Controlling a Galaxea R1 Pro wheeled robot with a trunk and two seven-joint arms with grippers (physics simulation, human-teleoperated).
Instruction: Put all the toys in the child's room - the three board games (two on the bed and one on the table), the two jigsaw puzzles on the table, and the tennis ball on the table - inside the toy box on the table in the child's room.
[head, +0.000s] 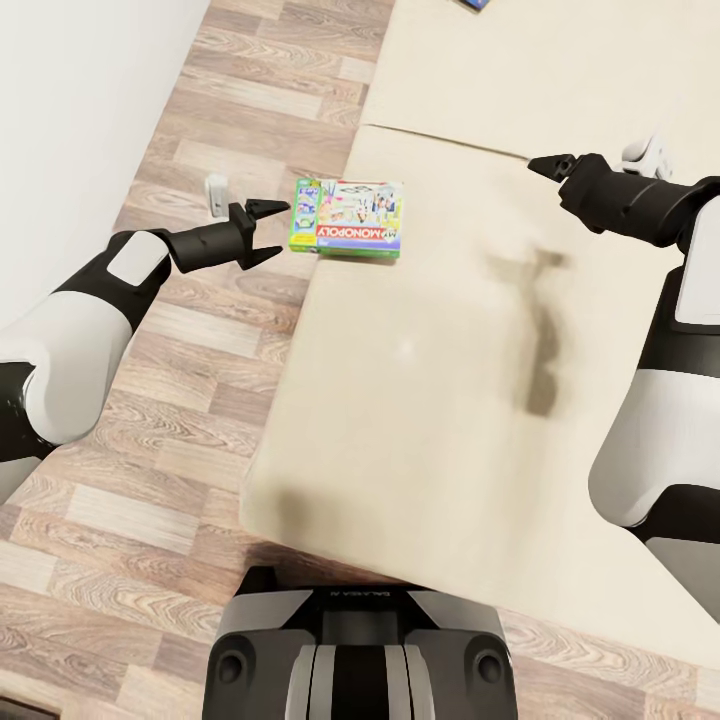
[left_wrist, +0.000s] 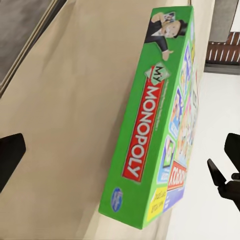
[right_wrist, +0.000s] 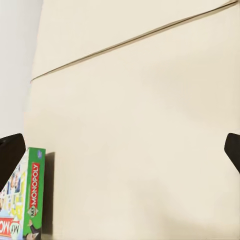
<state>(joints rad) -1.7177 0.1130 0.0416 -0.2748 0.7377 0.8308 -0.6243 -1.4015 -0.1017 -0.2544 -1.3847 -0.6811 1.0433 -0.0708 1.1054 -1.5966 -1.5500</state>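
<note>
The green-edged "MY MONOPOLY" board game (head: 347, 232) lies flat, closed, at the left edge of the beige bed (head: 450, 400), toward eleven o'clock in the head view. Its printed lid faces up. At one o'clock, a blue item's corner (head: 474, 4) peeks in on the mattress.

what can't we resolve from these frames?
- Second item at the top edge of the bed, head view: a blue corner, cut off by the frame, not identifiable.
- Small print on the Monopoly box, head view: too small.
- Left end effector: whether its open fingers touch the box.
</note>
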